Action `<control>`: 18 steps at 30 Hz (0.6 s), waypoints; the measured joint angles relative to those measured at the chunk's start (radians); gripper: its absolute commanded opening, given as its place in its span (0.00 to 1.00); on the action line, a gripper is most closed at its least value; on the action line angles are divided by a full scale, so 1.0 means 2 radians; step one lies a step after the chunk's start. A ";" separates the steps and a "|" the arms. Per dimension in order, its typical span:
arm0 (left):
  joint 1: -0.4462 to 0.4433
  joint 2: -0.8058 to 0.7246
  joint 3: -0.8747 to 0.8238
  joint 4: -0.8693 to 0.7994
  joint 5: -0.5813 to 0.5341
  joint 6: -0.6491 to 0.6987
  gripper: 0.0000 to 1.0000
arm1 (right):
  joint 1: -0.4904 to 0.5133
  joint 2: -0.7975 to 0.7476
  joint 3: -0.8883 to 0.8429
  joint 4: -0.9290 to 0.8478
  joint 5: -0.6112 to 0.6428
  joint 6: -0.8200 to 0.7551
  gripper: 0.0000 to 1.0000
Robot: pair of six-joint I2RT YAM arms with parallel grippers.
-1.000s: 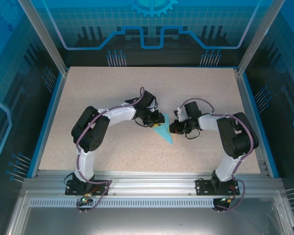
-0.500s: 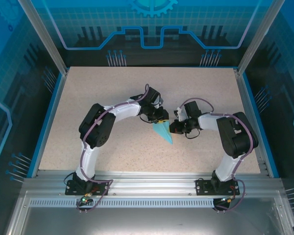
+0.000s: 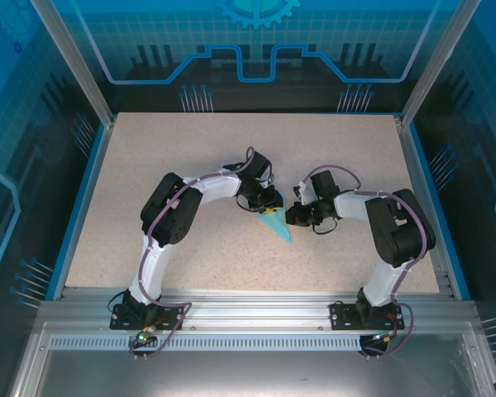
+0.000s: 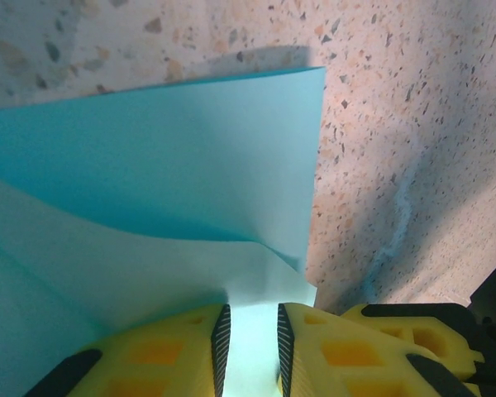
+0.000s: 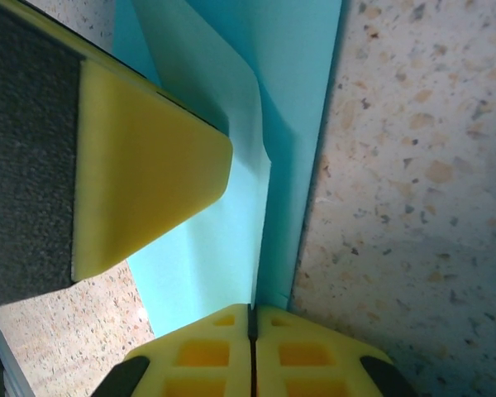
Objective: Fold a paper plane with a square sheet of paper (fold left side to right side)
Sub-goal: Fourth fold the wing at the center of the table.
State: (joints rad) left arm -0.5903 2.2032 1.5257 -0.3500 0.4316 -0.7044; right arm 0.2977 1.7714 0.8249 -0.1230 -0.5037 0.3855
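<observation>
The left gripper [image 4: 249, 318] sits at the far end of the paper [image 3: 277, 224], jaws a narrow slit apart with blue sheet showing in the gap. The paper, a folded triangle pointing toward the bases, lies mid-table [image 3: 190, 157]. The right gripper [image 5: 250, 314] is closed, pads pinching a raised flap.

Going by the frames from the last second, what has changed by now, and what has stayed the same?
The left arm swung its elbow toward the right, and the left gripper shifted slightly right, over the wide end of the sheet of paper. Nothing was visibly taken hold of or let go. The right gripper stayed put, shut on the paper's edge, and the folded sheet kept its place on the table.
</observation>
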 measured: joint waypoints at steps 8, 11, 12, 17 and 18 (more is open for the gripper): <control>0.000 -0.005 -0.020 0.030 0.004 -0.001 0.27 | -0.003 -0.051 0.000 -0.044 0.004 -0.002 0.30; 0.000 -0.005 -0.021 0.032 0.004 -0.001 0.27 | -0.003 -0.069 -0.002 -0.052 -0.009 -0.002 0.29; 0.000 -0.005 -0.021 0.032 0.004 -0.001 0.27 | -0.003 -0.073 -0.005 -0.052 -0.016 -0.002 0.29; 0.000 -0.005 -0.021 0.032 0.004 -0.001 0.27 | 0.006 -0.079 -0.019 -0.051 -0.043 0.003 0.27; 0.000 -0.005 -0.021 0.032 0.004 -0.001 0.27 | 0.010 -0.079 -0.021 -0.051 -0.046 0.004 0.27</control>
State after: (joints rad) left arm -0.5900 2.1925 1.4830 -0.2852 0.4397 -0.7055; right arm 0.3168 1.6131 0.7826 -0.2249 -0.5957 0.3939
